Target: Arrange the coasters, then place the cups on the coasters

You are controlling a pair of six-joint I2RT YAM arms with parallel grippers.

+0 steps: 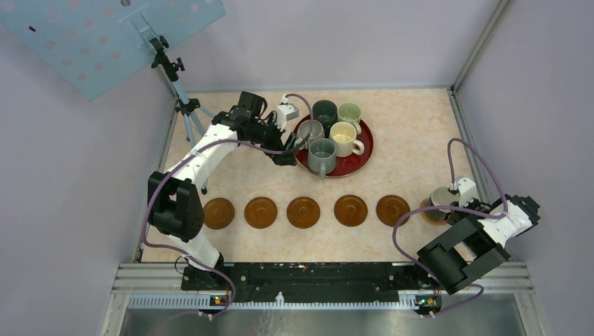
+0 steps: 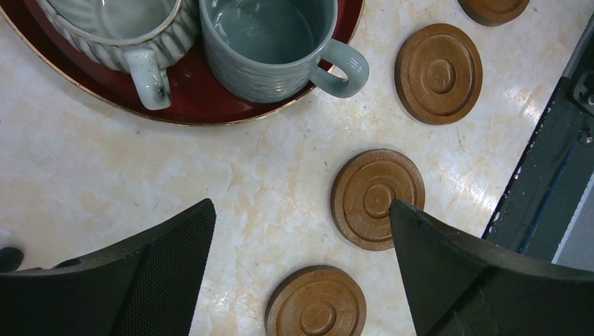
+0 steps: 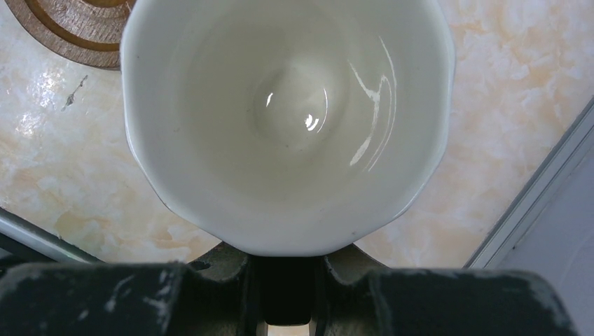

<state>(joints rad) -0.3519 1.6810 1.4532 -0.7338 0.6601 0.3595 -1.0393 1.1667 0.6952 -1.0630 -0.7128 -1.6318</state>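
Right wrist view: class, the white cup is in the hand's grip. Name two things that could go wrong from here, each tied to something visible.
1. The right hand grips the white cup only by its handle, and the cup hides most of its coaster, so it may land off-centre.
2. The grey cup and the ribbed cup stand close together on the red tray; the open left hand beside them may knock one while reaching.
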